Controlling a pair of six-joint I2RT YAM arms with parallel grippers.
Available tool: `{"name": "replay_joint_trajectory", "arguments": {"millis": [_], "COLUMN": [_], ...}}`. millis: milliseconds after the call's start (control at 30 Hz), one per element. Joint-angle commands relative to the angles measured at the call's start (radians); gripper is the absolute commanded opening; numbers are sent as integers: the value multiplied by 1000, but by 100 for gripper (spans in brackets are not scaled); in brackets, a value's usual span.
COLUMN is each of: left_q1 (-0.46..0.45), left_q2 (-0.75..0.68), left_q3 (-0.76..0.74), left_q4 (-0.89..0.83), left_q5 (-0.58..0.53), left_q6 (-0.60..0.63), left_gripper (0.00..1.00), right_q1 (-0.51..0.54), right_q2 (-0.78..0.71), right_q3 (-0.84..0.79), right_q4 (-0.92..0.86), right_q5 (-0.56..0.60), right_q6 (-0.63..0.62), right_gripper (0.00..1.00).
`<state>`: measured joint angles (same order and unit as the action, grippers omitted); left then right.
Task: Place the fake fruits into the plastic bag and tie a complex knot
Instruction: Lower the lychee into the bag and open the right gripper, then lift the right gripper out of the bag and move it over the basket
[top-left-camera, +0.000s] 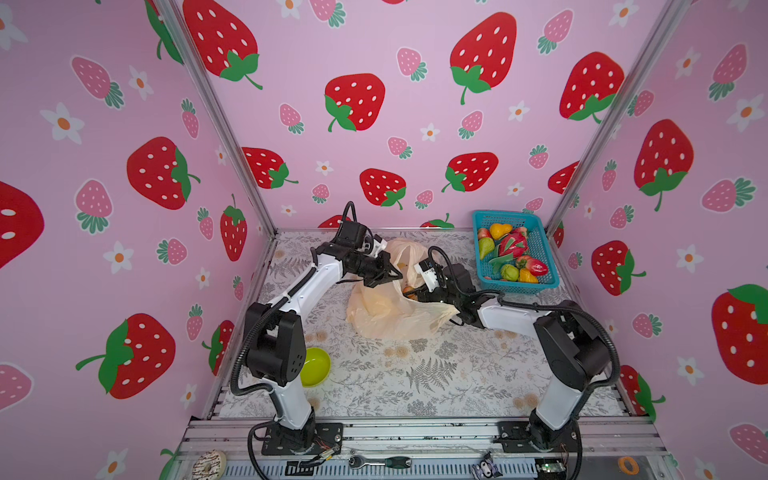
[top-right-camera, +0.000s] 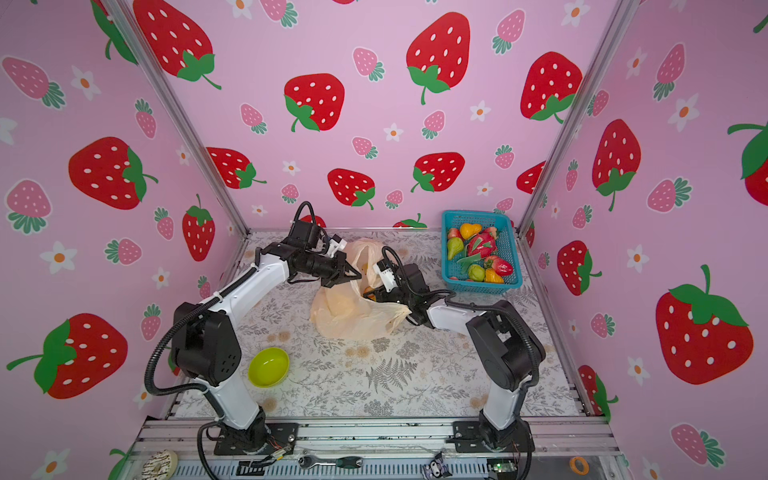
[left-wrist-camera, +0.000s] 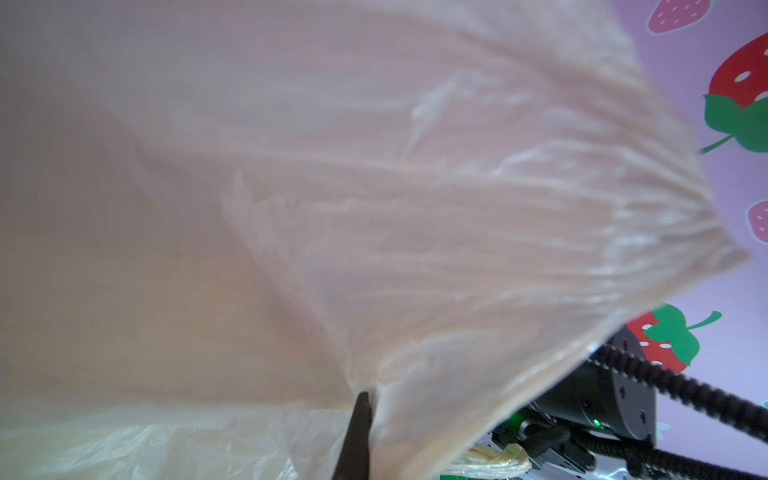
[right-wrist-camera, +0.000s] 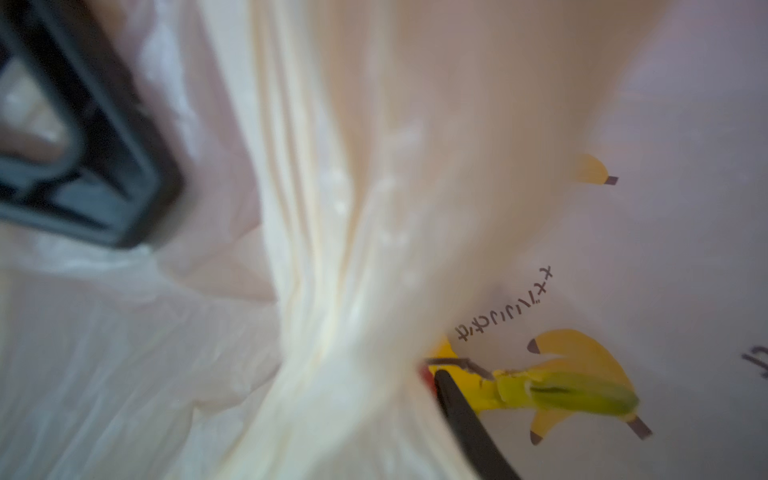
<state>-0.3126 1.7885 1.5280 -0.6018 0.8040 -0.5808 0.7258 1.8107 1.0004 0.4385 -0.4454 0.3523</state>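
Plastic bag (top-left-camera: 390, 309) (top-right-camera: 353, 313): thin, crinkly, translucent pale peach, lying slumped near the middle of the fern-print table (top-left-camera: 449, 374). The body is spread toward 6 o'clock and the mouth is raised toward 12 o'clock. One handle loop stands above the mouth in both top views.

Right wrist view: the film (right-wrist-camera: 340, 291) is gathered into long pleats. Flat yellow banana prints and a line of dark Japanese lettering show on the inner wall.

Left wrist view: the film (left-wrist-camera: 332, 208) fills nearly the whole picture, its folds converging on one black finger (left-wrist-camera: 357, 436).

Left gripper (top-left-camera: 395, 276) (top-right-camera: 352, 276): at the left side of the bag's mouth, clenched on the rim film and holding the mouth up.

Right gripper (top-left-camera: 409, 293) (top-right-camera: 371, 294): enters the mouth from 3 o'clock.
- Only one finger (right-wrist-camera: 469, 419) is visible.
- A glossy yellow piece with a green end (right-wrist-camera: 582, 395) lies against its tip, with a bit of red beside it.
- Cannot tell whether the jaws grip anything.

Fake fruits (top-left-camera: 513, 255) (top-right-camera: 482, 253): most are heaped in the teal mesh basket (top-left-camera: 540, 232), at 2 o'clock from the bag and apart from it. Visible are an orange pear (top-left-camera: 500, 230), a green pear (top-left-camera: 485, 248) and a pink-green dragon fruit (top-left-camera: 514, 245), all shiny.

Lime-green bowl (top-right-camera: 269, 367): at 7 o'clock from the bag, well apart.
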Motion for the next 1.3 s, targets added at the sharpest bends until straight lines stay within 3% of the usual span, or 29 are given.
{"name": "replay_joint_trajectory", "arguments": {"millis": [0, 267, 467, 700, 967, 1133, 1267], "left_q1": [-5, -4, -5, -2, 22, 34, 35], "left_q2": [-26, -24, -26, -28, -44, -49, -49], "left_q3": [-5, -6, -5, -3, -17, -30, -31], "left_q4": [3, 2, 0, -3, 16, 41, 42], "left_q5": [12, 15, 11, 5, -13, -11, -3], "left_q6": [-1, -2, 0, 5, -10, -31, -33], "left_gripper": [0, 0, 0, 0, 0, 0, 0], "right_q1": [23, 3, -38, -89, -253, -363, -449], "right_q2": [27, -34, -116, -241, -410, -504, -517], "right_q3": [42, -16, -75, -107, -143, -132, -87], "right_q4": [80, 62, 23, -181, -439, -471, -496], "right_q5": [-9, 34, 3, -65, -137, -78, 91], "right_q6": [53, 42, 8, -133, -218, -147, -113], "right_gripper": [47, 69, 75, 74, 70, 69, 70]}}
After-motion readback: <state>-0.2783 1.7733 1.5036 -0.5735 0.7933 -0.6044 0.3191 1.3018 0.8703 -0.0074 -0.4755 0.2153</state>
